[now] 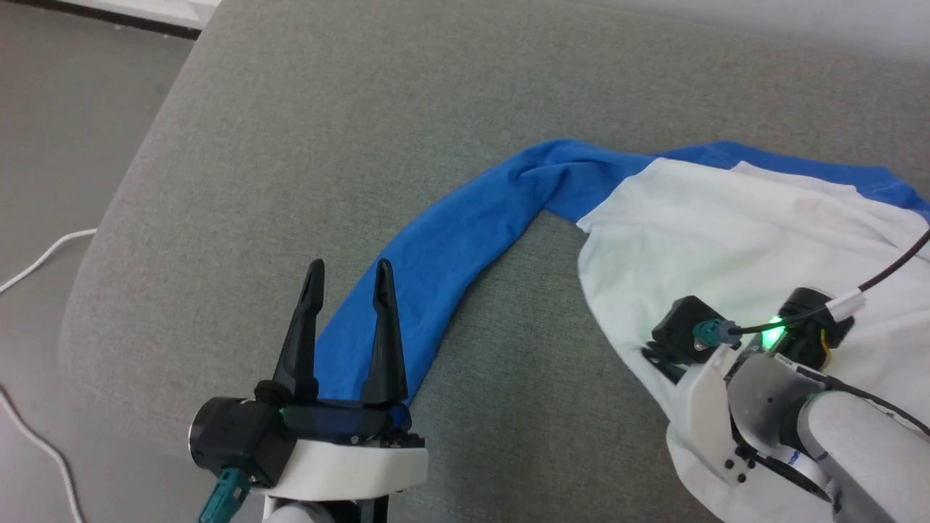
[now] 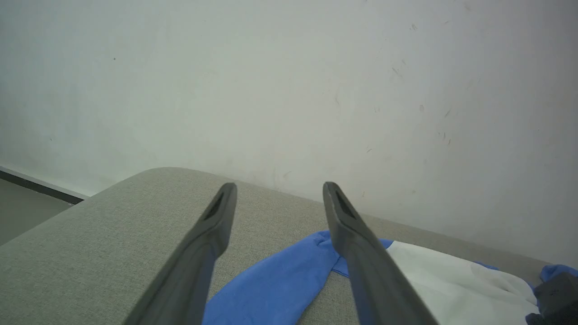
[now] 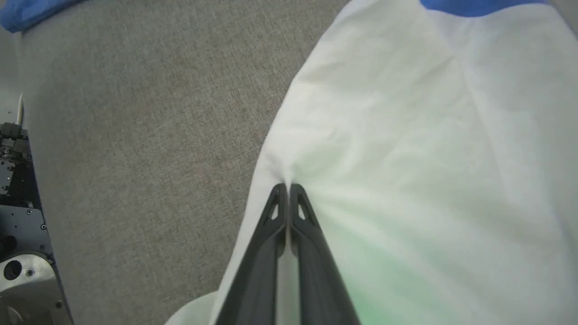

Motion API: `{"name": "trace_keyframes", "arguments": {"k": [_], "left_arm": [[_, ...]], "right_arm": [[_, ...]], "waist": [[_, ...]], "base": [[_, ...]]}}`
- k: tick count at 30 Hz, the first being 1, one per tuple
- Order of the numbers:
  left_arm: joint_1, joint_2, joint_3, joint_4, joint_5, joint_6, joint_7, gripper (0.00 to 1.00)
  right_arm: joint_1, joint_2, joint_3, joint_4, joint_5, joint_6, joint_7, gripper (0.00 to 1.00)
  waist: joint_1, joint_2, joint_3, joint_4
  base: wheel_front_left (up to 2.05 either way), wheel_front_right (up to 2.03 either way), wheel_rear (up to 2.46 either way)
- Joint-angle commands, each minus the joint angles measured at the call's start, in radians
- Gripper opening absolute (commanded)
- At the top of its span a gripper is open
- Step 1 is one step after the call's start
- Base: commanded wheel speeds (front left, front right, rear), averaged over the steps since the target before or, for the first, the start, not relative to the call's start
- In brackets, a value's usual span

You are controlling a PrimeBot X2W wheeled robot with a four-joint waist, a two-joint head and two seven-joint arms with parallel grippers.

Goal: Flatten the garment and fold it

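The garment (image 1: 726, 232) lies on a grey fabric surface (image 1: 327, 145), its white body at the right. One long blue sleeve (image 1: 450, 240) trails toward the lower left. My left gripper (image 1: 349, 265) hovers open over the sleeve's end, with nothing between its fingers. In the left wrist view the open left gripper (image 2: 278, 187) points over the sleeve (image 2: 280, 280) toward a pale wall. My right gripper (image 3: 287, 186) is shut, pinching a pucker of white cloth (image 3: 406, 135) near the body's left edge. In the head view its fingers partly show beside the wrist (image 1: 726, 349).
The grey surface ends in a rounded edge at the left, with floor (image 1: 43, 145) beyond. A white cable (image 1: 43, 254) runs over that floor. The robot's base (image 3: 18, 225) appears at the left of the right wrist view. A pale wall (image 2: 289, 90) stands behind.
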Motion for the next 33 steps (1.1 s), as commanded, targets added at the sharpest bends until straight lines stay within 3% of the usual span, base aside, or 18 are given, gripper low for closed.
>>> {"name": "trace_keyframes", "arguments": {"k": [1,6,16,19,20,21,26,30,33], "left_arm": [[-0.004,-0.002,0.009,0.007,-0.008,-0.002,-0.005,1.0],[0.01,-0.002,0.03,0.014,-0.014,-0.019,-0.005,1.0],[0.014,-0.002,0.038,0.025,-0.017,-0.039,-0.005,1.0],[0.017,-0.002,0.044,0.028,-0.019,-0.04,-0.005,1.0],[0.018,-0.002,0.047,0.028,-0.019,-0.04,-0.005,1.0],[0.02,-0.002,0.05,0.027,-0.019,-0.039,-0.005,1.0],[0.027,0.0,0.064,0.027,-0.02,-0.044,-0.005,1.0],[0.028,0.0,0.071,0.027,-0.018,-0.046,-0.005,1.0],[0.033,0.001,0.075,0.025,-0.017,-0.045,-0.005,1.0]], "right_arm": [[-0.009,0.021,0.001,-0.016,0.029,-0.002,-0.016,0.0],[0.03,0.02,0.038,-0.145,0.166,-0.002,0.031,0.0],[0.214,-0.206,0.152,-0.35,0.353,-0.002,0.243,0.0],[0.239,-0.215,0.134,-0.353,0.364,-0.002,0.226,0.03],[0.239,-0.206,0.12,-0.352,0.355,-0.002,0.208,0.43],[0.237,-0.192,0.102,-0.348,0.343,-0.002,0.186,1.0],[0.238,-0.073,-0.087,-0.323,0.326,-0.002,0.042,1.0],[0.273,0.056,-0.358,-0.31,0.273,-0.002,-0.091,1.0],[0.325,0.161,-0.59,-0.325,0.146,-0.002,-0.199,1.0]], "waist": [[-0.0001,0.0,-0.034,-0.033],[-0.0001,0.0,-0.07,-0.077],[-0.0001,0.0,-0.077,-0.118],[-0.0001,0.0,-0.08,-0.127],[-0.0001,0.0,-0.082,-0.13],[-0.0001,0.0,-0.084,-0.135],[-0.0001,0.0,-0.099,-0.159],[-0.0001,0.0,-0.107,-0.18],[-0.0001,0.0,-0.107,-0.193]], "base": [[0.0,0.0,0.0],[0.0,0.0,0.0],[0.0,0.0,0.0],[0.0,0.0,0.0],[0.0,0.0,0.0],[0.0,0.0,0.0],[0.0,0.0,0.0],[0.0,0.0,0.0],[0.0,0.0,0.0]]}}
